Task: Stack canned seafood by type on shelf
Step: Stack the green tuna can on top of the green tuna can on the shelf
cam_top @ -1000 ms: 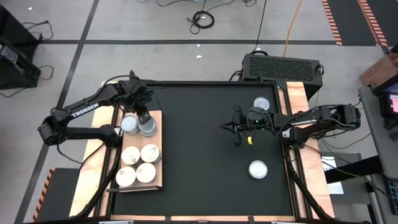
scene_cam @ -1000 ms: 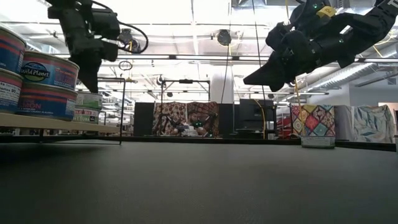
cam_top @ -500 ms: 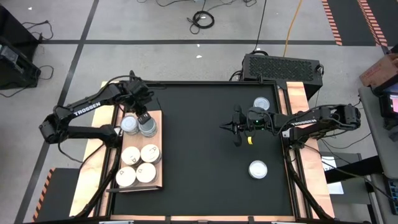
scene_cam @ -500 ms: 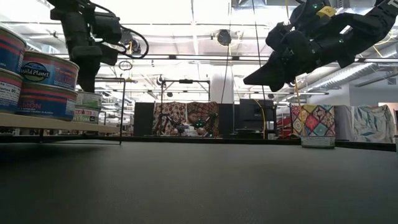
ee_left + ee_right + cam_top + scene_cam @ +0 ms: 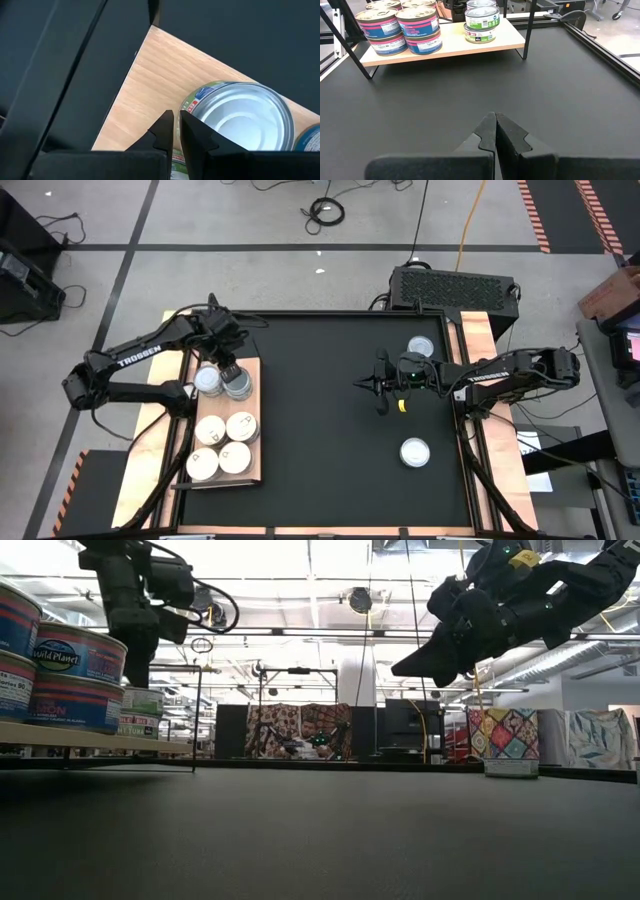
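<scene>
I am holding the left hand point(image 5: 228, 367), fingers nearly closed and empty, over the green-label tin point(image 5: 240, 117) at the shelf's point(image 5: 250, 470) far end. The right hand point(image 5: 378, 387) is hanging closed, empty, mid-counter. Next I am judging a pick of the green-label tin on the shelf.
</scene>
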Motion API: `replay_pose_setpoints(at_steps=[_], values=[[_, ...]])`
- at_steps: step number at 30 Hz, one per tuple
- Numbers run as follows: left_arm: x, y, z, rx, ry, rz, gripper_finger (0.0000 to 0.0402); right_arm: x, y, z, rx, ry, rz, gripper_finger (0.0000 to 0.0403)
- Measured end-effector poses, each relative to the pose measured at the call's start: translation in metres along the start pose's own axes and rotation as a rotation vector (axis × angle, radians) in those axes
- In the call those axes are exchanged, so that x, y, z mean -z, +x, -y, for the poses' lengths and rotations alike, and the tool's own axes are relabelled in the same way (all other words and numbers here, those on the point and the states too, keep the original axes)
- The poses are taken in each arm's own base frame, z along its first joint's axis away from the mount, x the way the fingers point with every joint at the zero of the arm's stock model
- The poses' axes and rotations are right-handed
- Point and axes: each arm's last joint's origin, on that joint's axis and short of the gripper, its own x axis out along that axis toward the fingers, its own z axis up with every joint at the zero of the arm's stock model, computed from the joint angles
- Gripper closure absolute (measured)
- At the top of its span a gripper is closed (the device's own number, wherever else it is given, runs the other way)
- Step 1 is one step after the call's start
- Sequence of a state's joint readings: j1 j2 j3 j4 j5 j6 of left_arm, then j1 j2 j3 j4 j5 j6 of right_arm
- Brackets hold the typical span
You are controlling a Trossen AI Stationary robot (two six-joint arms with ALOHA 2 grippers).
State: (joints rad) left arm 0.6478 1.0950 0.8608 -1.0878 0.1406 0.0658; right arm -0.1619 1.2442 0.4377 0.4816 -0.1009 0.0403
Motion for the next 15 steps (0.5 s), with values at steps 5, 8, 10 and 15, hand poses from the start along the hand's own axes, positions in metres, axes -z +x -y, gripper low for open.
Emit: replay_pose_setpoints(at_steps=[5, 8, 10, 15], values=[[0.000, 0.001, 0.004, 0.008, 0.014, -0.003, 0.0369, 0.000, 0.000, 0.000, 0.000, 0.000, 0.000, 0.0403], [0.000, 0.001, 0.007, 0.012, 0.028, -0.009, 0.0369, 0.000, 0.000, 0.000, -0.001, 0.000, 0.000, 0.0403], [0.000, 0.001, 0.008, 0.015, 0.036, -0.013, 0.0369, 0.000, 0.000, 0.000, -0.001, 0.000, 0.000, 0.0403], [0.003, 0.002, 0.013, 0.024, 0.059, -0.040, 0.0369, 0.000, 0.000, 0.000, 0.000, 0.000, 0.000, 0.0403]])
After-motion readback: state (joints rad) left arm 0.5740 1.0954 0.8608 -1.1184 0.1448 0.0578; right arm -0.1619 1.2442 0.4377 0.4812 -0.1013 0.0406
